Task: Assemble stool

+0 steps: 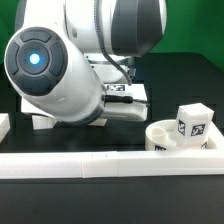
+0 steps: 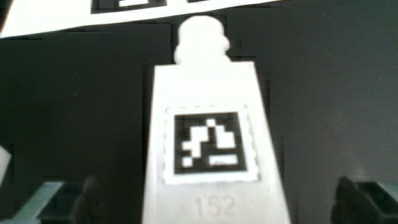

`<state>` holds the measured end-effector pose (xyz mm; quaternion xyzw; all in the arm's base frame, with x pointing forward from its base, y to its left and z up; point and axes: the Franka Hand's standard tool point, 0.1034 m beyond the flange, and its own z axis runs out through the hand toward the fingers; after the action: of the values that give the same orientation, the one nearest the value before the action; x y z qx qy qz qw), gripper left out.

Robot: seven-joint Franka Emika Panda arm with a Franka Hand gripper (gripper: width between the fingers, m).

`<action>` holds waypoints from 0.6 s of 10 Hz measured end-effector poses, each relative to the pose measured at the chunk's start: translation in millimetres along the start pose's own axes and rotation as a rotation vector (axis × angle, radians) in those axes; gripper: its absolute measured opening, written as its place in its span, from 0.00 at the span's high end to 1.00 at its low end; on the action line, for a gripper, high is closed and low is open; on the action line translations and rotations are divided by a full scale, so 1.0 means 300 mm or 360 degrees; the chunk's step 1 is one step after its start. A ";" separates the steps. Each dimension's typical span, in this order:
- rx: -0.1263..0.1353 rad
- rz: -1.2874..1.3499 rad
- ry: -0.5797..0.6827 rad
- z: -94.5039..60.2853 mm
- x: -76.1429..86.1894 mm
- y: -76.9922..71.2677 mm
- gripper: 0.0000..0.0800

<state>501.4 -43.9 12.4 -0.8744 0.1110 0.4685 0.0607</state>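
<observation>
hangs over the leg [image 2: 210,130] lying flat on the black table [image 2: 71,120], gripper [image 2: 208,200] spread wide astride it and pinching nothing (seat [image 1: 163,146] off at the exterior view's right, behind the rail [image 1: 100,162]); risks nudging or skewing the leg if closed off-centre.

Three white stool legs on show: one leg [image 2: 210,100] lies between the gripper's [image 2: 210,200] two spread fingers [image 2: 54,200]; another leg [image 1: 192,122] stands well away from it, by the single round seat [image 1: 160,138]. One long white rail [image 1: 90,163]; one marker board [image 2: 63,18] near the gripper.
</observation>
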 end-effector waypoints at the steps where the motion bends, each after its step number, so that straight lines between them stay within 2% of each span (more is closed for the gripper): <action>1: -0.0002 0.0002 -0.0078 0.012 -0.008 0.005 0.19; 2: -0.0006 0.0002 -0.0140 0.023 -0.004 0.008 0.34; 3: -0.0009 -0.0001 -0.0086 0.012 0.019 0.002 0.51; 4: -0.0009 -0.0003 -0.0072 0.008 0.019 0.000 0.51; 5: -0.0009 -0.0003 -0.0073 0.008 0.019 0.000 0.58; 6: -0.0010 -0.0004 -0.0072 0.008 0.019 -0.002 0.58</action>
<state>502.7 -43.6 6.4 -0.8638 0.1070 0.4885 0.0610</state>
